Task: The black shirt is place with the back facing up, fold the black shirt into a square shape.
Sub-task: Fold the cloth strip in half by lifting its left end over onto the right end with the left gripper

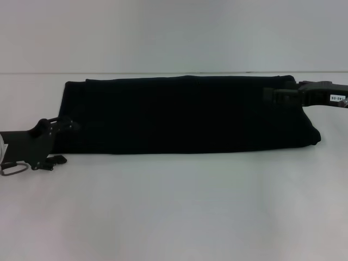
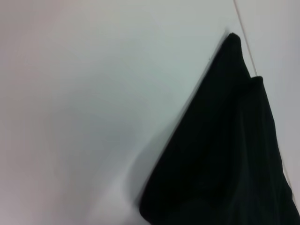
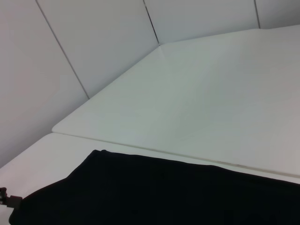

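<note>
The black shirt (image 1: 185, 114) is found lying across the far half of the white table (image 1: 174, 206) as a long, narrow band, already folded lengthwise. The left gripper (image 1: 61, 128) is positioned at the band's left end, near edge; the right gripper (image 1: 280, 93) is set at the right end, far edge. The left gripper is open, not closed on cloth; whether the right gripper is closed on cloth cannot be told, black being set against black. No print is seen. Risk is judged as follows: if only the top layer is caught, the layers may be separated when the ends are lifted. Uneven lifting may leave the result skewed rather than square.
</note>
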